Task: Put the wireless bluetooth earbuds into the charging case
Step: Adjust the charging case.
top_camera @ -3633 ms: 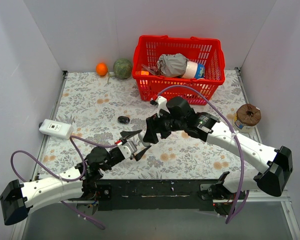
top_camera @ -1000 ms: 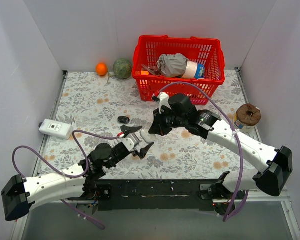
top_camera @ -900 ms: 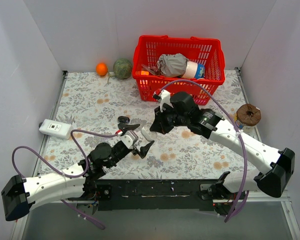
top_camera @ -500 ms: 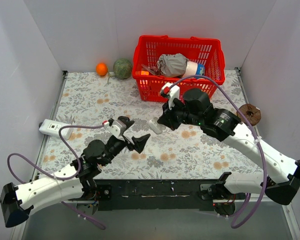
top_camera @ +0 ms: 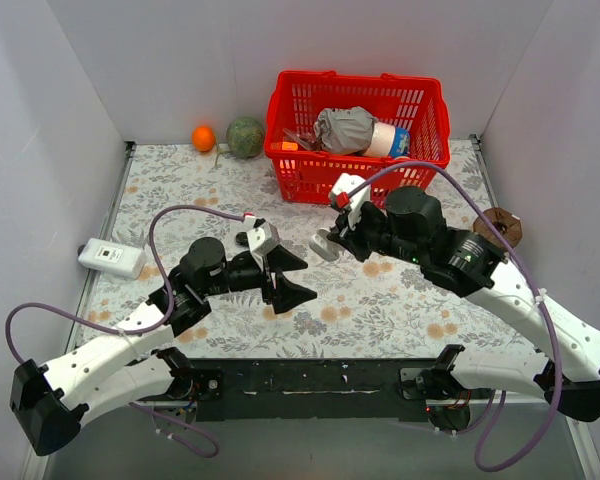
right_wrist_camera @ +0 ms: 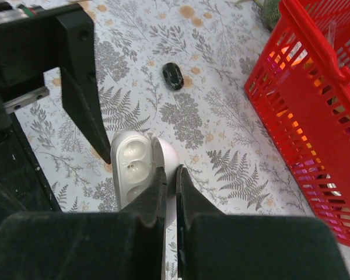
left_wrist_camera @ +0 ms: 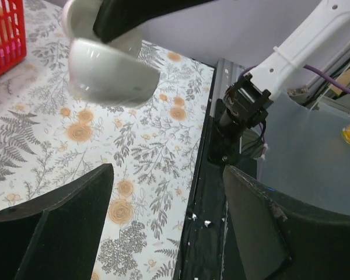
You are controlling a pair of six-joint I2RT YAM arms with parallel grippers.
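The white charging case [right_wrist_camera: 134, 160] hangs above the table with its lid swung open and its sockets empty. My right gripper [right_wrist_camera: 171, 175] is shut on the open lid. From above, the case [top_camera: 323, 245] sits at the tip of the right gripper [top_camera: 333, 238], mid-table. My left gripper [top_camera: 300, 277] stands open just left of and below the case, with nothing between its fingers. In the left wrist view the case [left_wrist_camera: 108, 73] floats above and beyond the left gripper [left_wrist_camera: 169, 221]. No earbuds show in any view.
A black oval pebble-like object [right_wrist_camera: 172, 76] lies on the floral cloth left of the case, also in the top view [top_camera: 243, 238]. A red basket [top_camera: 280, 150] of items stands at the back. Around the edges sit an orange [top_camera: 203, 137], a green ball [top_camera: 245, 137], a white box [top_camera: 112, 258] and a brown-topped can [top_camera: 497, 232].
My left gripper let go of the case, opened, and rose. The right gripper carried the case a little back and to the right.
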